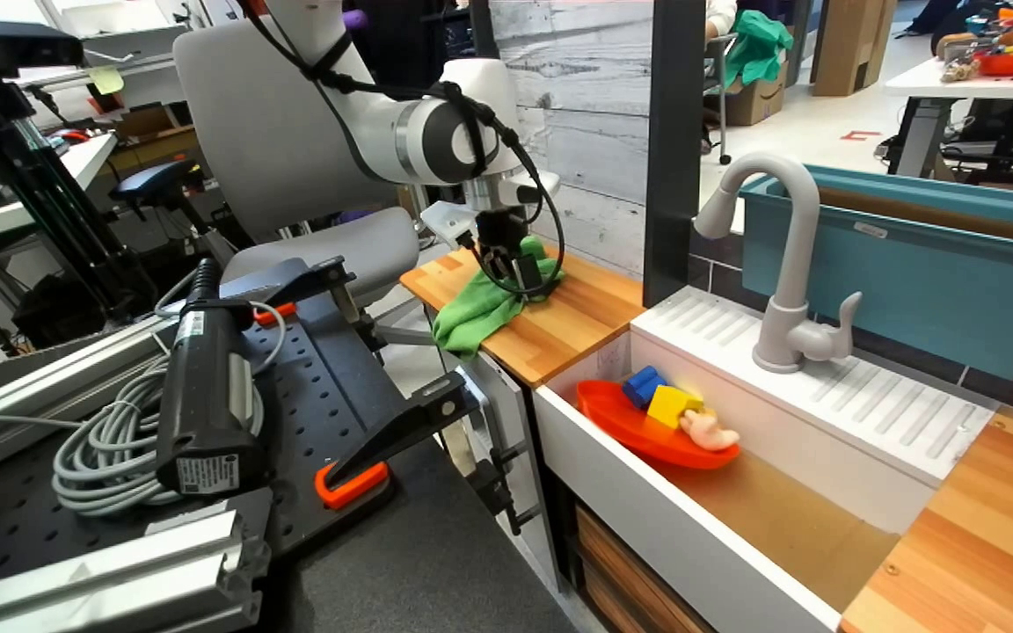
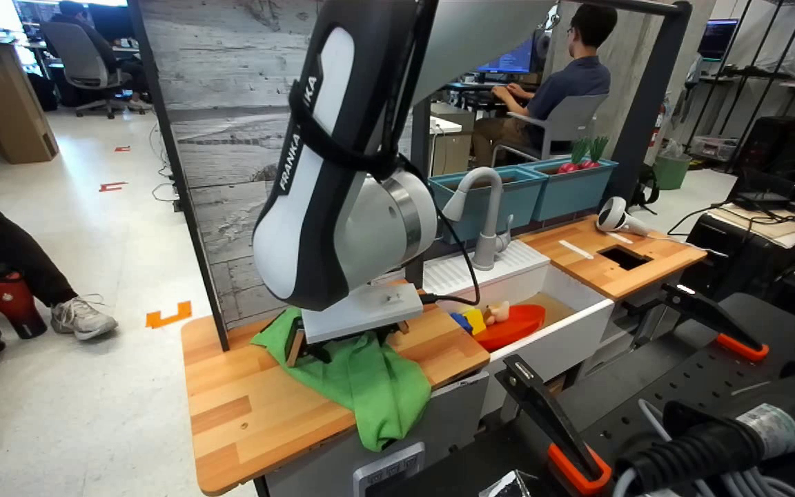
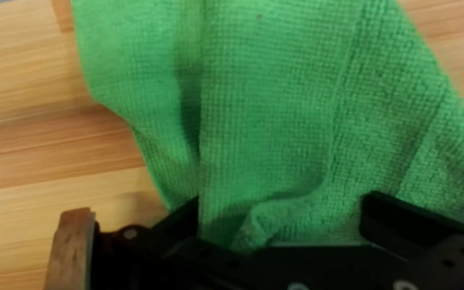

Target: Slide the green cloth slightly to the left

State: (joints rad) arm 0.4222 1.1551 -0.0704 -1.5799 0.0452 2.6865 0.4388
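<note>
The green cloth (image 1: 484,312) lies crumpled on the wooden counter, and part of it hangs over the counter's front edge. This overhang also shows in an exterior view (image 2: 390,400). In the wrist view the cloth (image 3: 272,100) fills most of the picture, with folds running toward the jaws. My gripper (image 3: 282,217) is low over the cloth with its two black fingers wide apart. A raised fold of cloth lies between the fingers, and neither finger visibly pinches it. In both exterior views the fingertips are largely hidden by the hand, cables and cloth.
The wooden counter (image 2: 246,414) ends at a wood-panel wall (image 2: 232,172) behind. A white sink (image 1: 647,519) beside it holds a red boat-shaped dish (image 1: 621,431) with toys. A grey faucet (image 1: 792,264) stands behind the sink. A black table with clamps (image 1: 357,479) is in front.
</note>
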